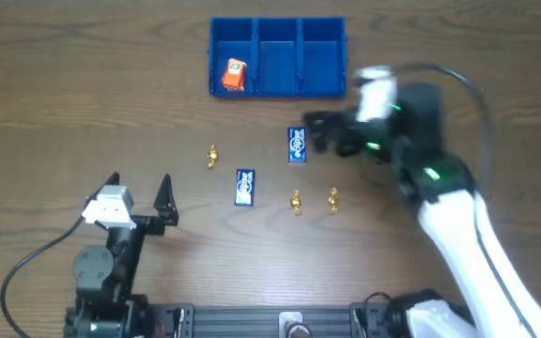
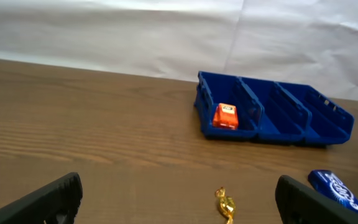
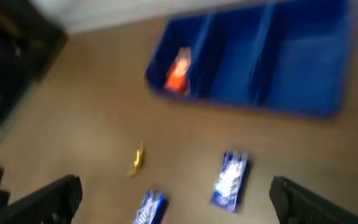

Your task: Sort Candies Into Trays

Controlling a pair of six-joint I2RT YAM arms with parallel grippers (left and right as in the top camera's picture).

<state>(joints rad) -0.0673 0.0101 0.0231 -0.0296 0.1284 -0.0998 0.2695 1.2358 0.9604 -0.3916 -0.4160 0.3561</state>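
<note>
Your right gripper (image 1: 316,134) hung lifted over the table with its fingers wide apart, near the blue candy (image 1: 297,145) that lay closest to the blue tray (image 1: 278,92). In the right wrist view that piece sat ahead of the spread fingers, not yet between them. Closing in on it looked like the step in hand.

To do it well, you needed to centre the candy between the fingers before descending. You also needed to keep the wrist turned so they would close across its narrow width rather than its length. It lay flat on the wood, so the tips probably had to come right down to the surface.

The second blue candy (image 1: 244,187) and the gold candies (image 1: 212,156) lay apart from it, so crowding seemed no worry. An orange candy (image 1: 234,75) sat in the tray's left-end compartment, so a blue one likely belonged in another compartment. Your left gripper (image 1: 139,192) sat near its base, fingers also spread, holding nothing.
</note>
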